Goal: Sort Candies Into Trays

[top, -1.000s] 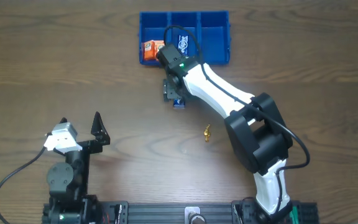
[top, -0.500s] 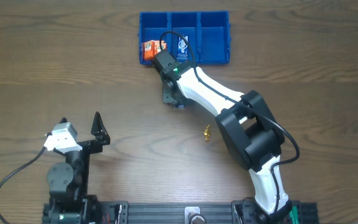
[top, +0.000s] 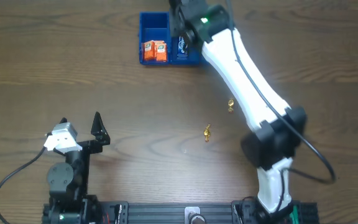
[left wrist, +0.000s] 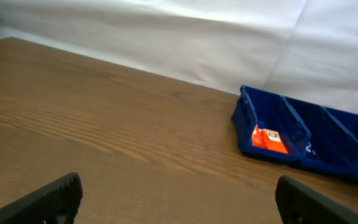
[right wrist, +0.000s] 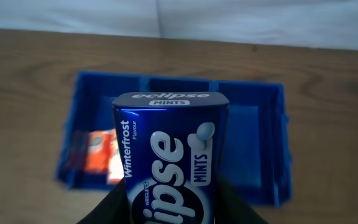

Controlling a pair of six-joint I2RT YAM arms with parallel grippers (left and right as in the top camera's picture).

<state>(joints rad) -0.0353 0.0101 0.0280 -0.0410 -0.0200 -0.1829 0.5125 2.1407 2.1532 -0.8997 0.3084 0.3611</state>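
Observation:
My right gripper (top: 182, 18) is lifted over the blue three-compartment tray (top: 154, 26) at the table's far edge. It is shut on a blue mint tin (right wrist: 169, 162), held upright in front of the tray (right wrist: 272, 93). Two orange candy packs (top: 154, 51) lie in the tray's left compartment, also seen as orange packs (right wrist: 101, 152) and orange packs (left wrist: 269, 138). Another blue tin (top: 183, 45) lies in the middle compartment. Two gold wrapped candies (top: 207, 132) (top: 230, 104) rest on the table. My left gripper (top: 79, 127) stands open near its base, holding nothing.
The wooden table (top: 73, 68) is bare to the left and in front of the tray. The right arm's white link (top: 247, 81) passes to the right of the gold candies. A white backdrop (left wrist: 166, 31) stands behind the table.
My right gripper has risen from the table in front of the tray with the blue tin and moved back over the tray. A second gold candy has come into view. The left arm has not moved.

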